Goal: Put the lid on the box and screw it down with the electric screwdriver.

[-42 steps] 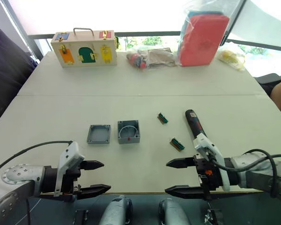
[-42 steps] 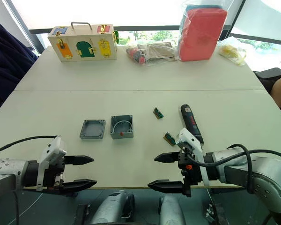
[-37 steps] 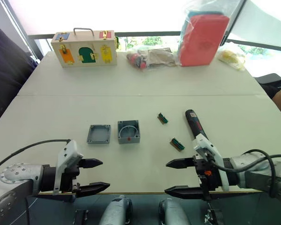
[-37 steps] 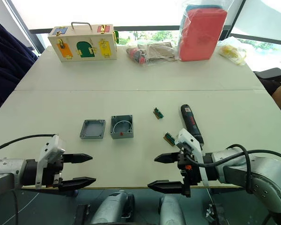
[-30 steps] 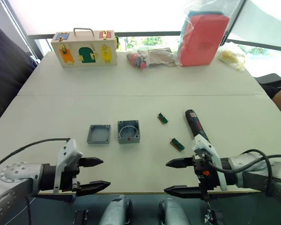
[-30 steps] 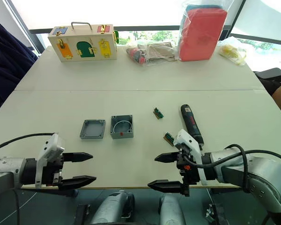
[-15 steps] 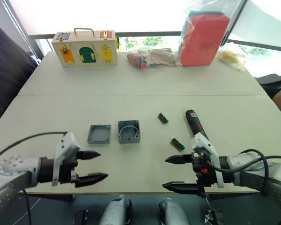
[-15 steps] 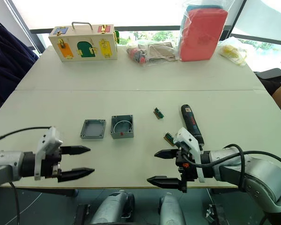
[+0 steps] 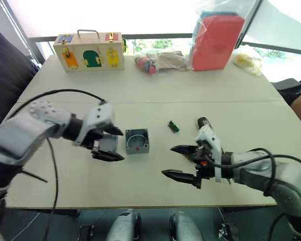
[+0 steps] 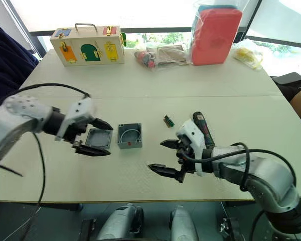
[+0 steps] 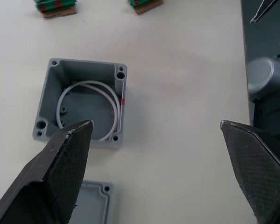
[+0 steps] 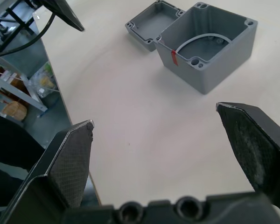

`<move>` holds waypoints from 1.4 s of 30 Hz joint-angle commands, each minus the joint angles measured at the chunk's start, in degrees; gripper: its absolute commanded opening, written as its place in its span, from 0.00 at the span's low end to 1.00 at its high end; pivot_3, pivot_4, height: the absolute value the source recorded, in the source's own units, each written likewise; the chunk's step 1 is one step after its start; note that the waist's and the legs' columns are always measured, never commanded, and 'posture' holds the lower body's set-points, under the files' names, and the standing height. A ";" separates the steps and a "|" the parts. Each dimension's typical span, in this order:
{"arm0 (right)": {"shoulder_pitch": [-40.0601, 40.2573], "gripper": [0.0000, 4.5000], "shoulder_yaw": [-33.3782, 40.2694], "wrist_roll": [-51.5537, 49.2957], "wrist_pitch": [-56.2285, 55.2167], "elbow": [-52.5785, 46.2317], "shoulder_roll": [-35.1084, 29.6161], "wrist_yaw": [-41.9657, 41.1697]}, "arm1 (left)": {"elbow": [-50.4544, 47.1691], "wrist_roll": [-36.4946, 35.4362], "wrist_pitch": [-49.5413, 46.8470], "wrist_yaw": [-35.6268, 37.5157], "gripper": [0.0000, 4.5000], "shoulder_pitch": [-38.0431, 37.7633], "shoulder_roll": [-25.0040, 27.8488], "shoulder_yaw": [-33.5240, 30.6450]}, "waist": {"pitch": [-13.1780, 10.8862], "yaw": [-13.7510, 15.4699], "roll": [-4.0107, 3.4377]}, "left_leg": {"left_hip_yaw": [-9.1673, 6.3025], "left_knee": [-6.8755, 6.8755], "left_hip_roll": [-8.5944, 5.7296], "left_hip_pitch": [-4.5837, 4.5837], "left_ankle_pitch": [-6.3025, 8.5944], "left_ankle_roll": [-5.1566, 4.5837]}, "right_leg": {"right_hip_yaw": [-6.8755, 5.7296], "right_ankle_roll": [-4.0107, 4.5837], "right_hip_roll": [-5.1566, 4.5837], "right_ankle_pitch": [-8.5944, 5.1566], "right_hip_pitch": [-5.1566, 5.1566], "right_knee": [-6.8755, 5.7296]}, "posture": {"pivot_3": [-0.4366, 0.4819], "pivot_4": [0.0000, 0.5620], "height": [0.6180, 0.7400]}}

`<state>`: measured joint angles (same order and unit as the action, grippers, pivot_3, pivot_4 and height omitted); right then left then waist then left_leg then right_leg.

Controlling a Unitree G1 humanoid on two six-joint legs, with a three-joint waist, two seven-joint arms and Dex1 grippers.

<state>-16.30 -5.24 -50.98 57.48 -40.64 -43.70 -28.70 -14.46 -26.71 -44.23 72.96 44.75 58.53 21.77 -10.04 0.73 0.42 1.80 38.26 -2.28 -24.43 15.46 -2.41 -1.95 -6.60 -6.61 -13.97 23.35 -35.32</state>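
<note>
Two tools are spread wide and empty. Left tool (image 9: 109, 145) straddles the lid (image 10: 99, 137), which lies flat beside the box (image 9: 137, 141). Right tool (image 9: 179, 161) hovers over the worktop (image 9: 140, 100) near the electric screwdriver (image 10: 202, 127).

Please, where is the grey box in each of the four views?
Left eye view: the box at table centre, beside the lid.
Right eye view: centre.
Left wrist view: upper left.
Right wrist view: upper right.
Shared landmark: its red mark.
</note>
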 commanded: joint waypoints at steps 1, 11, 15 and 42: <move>-2.40 1.00 -2.12 2.65 -0.23 -0.87 2.60 2.51 | 5.81 6.96 3.53 2.86 1.00 4.41 -3.04 4.45 | 0.00 -0.04 0.01 | 0.00 0.02 0.00 -0.01 0.00 -0.01 | 0.00 -0.01 0.00 0.00 0.01 -0.02 | 0.48 0.27 1.00; 0.09 1.00 -1.28 4.67 -0.14 -2.70 5.53 5.20 | 17.45 15.65 8.78 5.75 1.00 8.76 -13.26 8.56 | 0.00 0.02 0.03 | -0.03 0.16 -0.01 -0.03 0.03 -0.08 | 0.01 -0.21 0.00 -0.11 0.01 -0.28 | 0.48 0.27 1.00; 0.62 1.00 -0.22 4.73 0.13 -2.95 5.73 5.88 | 20.27 18.49 11.57 7.26 1.00 9.36 -15.50 9.80 | 0.00 -0.05 0.03 | -0.04 0.32 0.00 -0.04 0.05 -0.11 | 0.02 -0.24 0.01 -0.14 0.02 -0.40 | 0.48 0.27 1.00; 9.22 1.00 9.57 -0.02 2.67 -8.45 2.50 6.09 | 37.90 20.92 42.01 19.54 0.01 16.64 -23.76 12.24 | 0.01 0.11 0.04 | -0.06 0.86 -0.04 -0.15 0.24 -0.42 | 0.06 -0.30 -0.11 -0.21 -0.03 -0.69 | 0.48 0.27 1.00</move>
<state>-7.58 1.98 -49.83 60.97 -46.42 -40.44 -21.84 22.37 -2.17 -6.74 91.47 57.80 34.85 33.19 -10.03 0.84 0.46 1.75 39.13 -2.32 -24.58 15.71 -2.83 -1.89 -6.91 -6.73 -14.18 23.32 -35.99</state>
